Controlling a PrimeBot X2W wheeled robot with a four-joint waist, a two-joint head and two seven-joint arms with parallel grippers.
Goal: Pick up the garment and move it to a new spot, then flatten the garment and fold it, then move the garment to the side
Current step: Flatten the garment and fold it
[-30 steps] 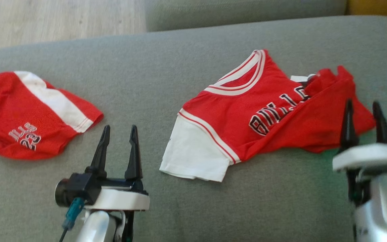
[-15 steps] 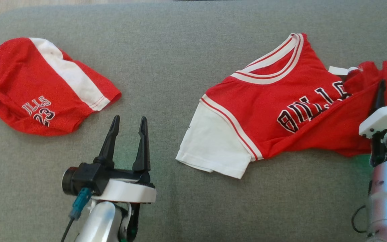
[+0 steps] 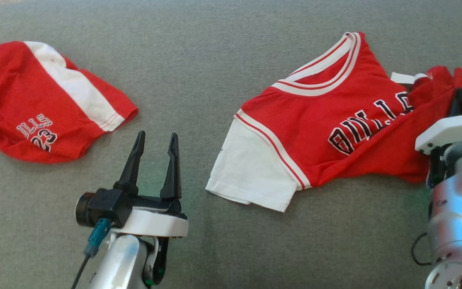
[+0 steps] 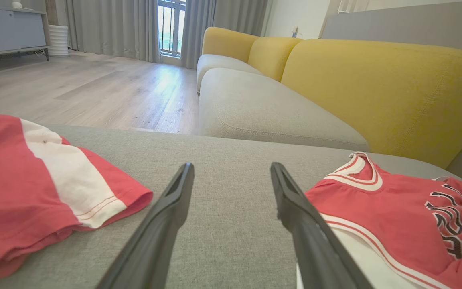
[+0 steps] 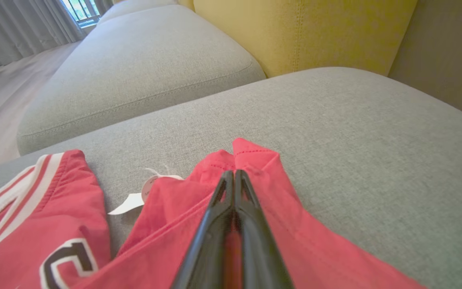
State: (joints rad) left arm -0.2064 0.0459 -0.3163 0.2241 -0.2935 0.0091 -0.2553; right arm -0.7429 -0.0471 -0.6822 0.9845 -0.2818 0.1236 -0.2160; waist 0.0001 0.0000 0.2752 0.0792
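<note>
1. A change is noted at the right gripper (image 5: 234,176). Its fingers were apart a few seconds ago near the edge of the red mesh jersey with a white sleeve and black-and-white lettering (image 3: 335,132). They are now pressed together.
2. A ridge of red cloth is seen bunched at the fingertips and showing between the fingers. The right gripper is taken as closed but empty over the jersey's crumpled right end.
3. The jersey is located on the grey fabric sofa cushion (image 3: 199,60), towards the right in the head view. It is rumpled and not yet lifted. A white paper tag (image 5: 130,202) lies just beside the bunched fold.
4. No change is noted at the left gripper (image 3: 157,140). Its fingers are apart and nothing is held. It is placed over bare cushion between the jersey and the red shorts with a white stripe (image 3: 42,108), touching neither.
5. The head view framing has shifted. This is put down to camera motion; the garments are not judged displaced.
6. The grasp for the pick-up is judged not yet made. The grasp, then the lift and carry to a new spot, are expected next. Flattening, folding and moving aside are all outstanding.
7. A risk is flagged: if taken by one thin pinch at one end, the cloth may slip or drag.
</note>
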